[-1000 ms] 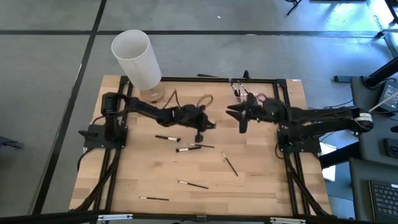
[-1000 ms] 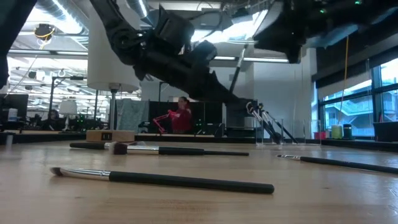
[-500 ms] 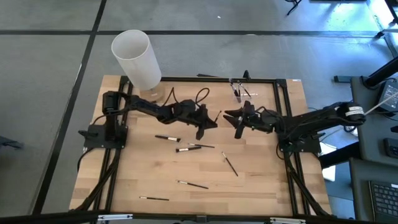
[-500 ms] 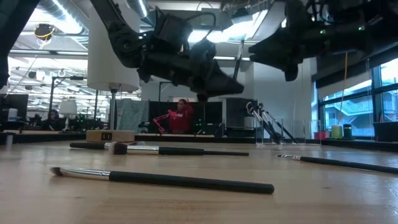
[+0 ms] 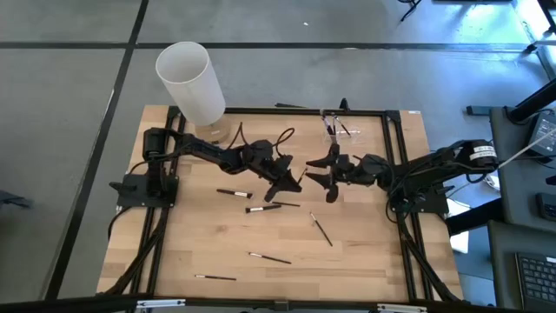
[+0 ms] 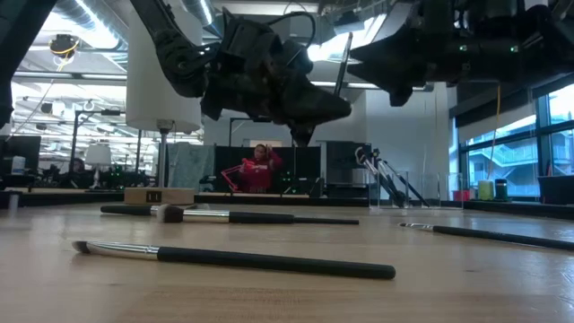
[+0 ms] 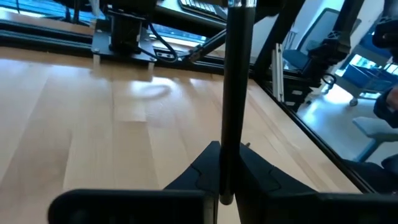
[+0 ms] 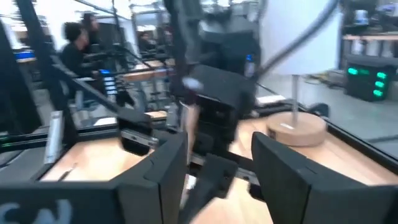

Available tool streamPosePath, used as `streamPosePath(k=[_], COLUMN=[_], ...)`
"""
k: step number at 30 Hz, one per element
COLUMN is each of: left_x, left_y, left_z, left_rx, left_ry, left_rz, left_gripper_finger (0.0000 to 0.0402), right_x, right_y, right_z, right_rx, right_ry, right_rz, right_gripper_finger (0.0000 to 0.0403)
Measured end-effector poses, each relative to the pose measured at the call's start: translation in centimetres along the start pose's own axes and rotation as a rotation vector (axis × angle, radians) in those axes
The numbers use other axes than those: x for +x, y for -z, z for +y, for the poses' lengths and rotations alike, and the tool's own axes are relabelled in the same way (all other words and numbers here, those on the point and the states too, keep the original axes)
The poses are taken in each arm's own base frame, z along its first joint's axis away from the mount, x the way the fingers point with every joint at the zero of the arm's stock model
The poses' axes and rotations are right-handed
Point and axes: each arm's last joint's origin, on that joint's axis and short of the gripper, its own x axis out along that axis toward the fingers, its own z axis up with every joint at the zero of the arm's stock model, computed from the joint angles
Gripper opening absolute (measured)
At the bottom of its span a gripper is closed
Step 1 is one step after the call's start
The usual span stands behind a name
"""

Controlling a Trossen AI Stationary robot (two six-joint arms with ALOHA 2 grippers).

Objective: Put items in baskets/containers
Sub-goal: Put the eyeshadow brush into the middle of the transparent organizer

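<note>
Overhead and level views of a handover above the worktop (image 5: 365, 252). The left gripper (image 5: 291, 181) is closed on 1 brush (image 7: 235, 93), held upright between its fingertips with the handle rising past the wrist camera. The right gripper (image 5: 320, 171) faces it just beside, fingers (image 8: 158, 171) partly open and holding nothing. Both meet over the middle of the worktop, clear of its surface.

The clear holder (image 5: 339, 126) stands at the far edge, near the right arm, with several brushes already leaning in it. 6 loose brushes (image 5: 268, 257) lie on the middle and near part of the worktop. A tall white cylinder (image 5: 189, 80) stands at the far left corner.

Step in hand, as judged: passing the brush from left to right. The next move calls for the right gripper to close on the free handle before the left lets go, then carry it to the holder.
</note>
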Motion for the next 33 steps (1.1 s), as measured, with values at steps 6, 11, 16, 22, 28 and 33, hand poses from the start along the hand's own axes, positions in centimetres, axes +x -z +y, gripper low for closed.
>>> streamPosePath(k=[6,11,16,22,28,33], left_x=[0.0,0.0,0.0,0.0,0.0,0.0], left_y=[0.1,0.0,0.0,0.0,0.0,0.1], left_z=[-0.1,-0.1,-0.1,0.0,0.0,-0.1], left_rx=[-0.014,-0.012,0.014,0.033,0.034,0.021], left_ry=[0.018,0.020,0.021,0.020,0.020,0.020], left_rz=[0.007,0.006,0.005,0.004,0.004,0.012], left_gripper_finger=[0.0024,0.0024,0.0024,0.0024,0.0024,0.0024], right_x=[0.0,0.0,0.1,1.1,2.2,2.4], right_y=[0.0,0.1,-0.1,-1.0,-0.5,0.0], right_z=[0.4,0.3,0.3,0.5,0.5,0.5], right_rx=[-0.004,0.005,0.011,0.013,0.011,0.050], right_ry=[-0.142,-0.113,-0.103,-0.103,-0.077,-0.073], right_rz=[0.008,0.022,0.011,0.008,0.088,0.113], right_gripper_finger=[0.0158,0.0151,0.0150,0.0150,0.0146,0.0103])
